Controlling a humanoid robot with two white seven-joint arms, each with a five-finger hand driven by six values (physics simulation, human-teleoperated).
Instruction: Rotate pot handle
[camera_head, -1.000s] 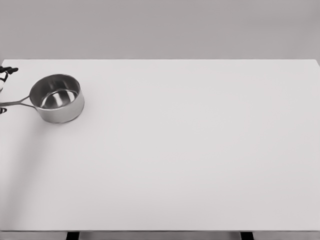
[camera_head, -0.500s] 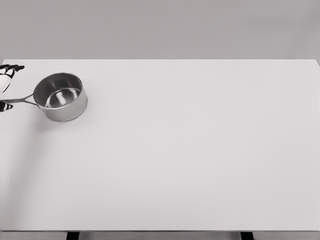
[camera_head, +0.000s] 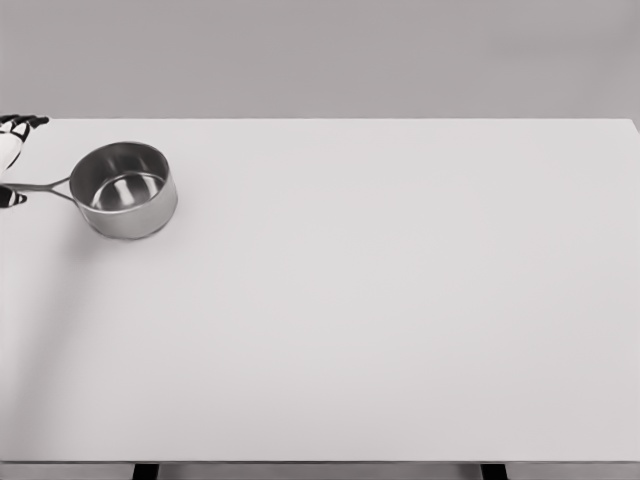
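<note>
A shiny steel pot (camera_head: 125, 190) stands upright near the table's far left. Its thin handle (camera_head: 40, 186) points left and runs to the picture's left edge. Only part of my left hand (camera_head: 12, 160) shows at that edge. Its dark fingertips (camera_head: 22, 122) are spread well above the handle, and its thumb tip (camera_head: 10, 198) lies just under the handle's end. The fingers are not closed around the handle. The rest of the hand and its arm are cut off by the frame. My right arm does not show.
The white table (camera_head: 380, 300) fills the view, with its front edge at the bottom and its far edge along a grey wall. The pot sits close to the table's left side.
The handle's end has swung away from me, from pointing left and toward me to pointing straight left. The pot body has shifted slightly right, and my left hand moved farther back with the handle.
</note>
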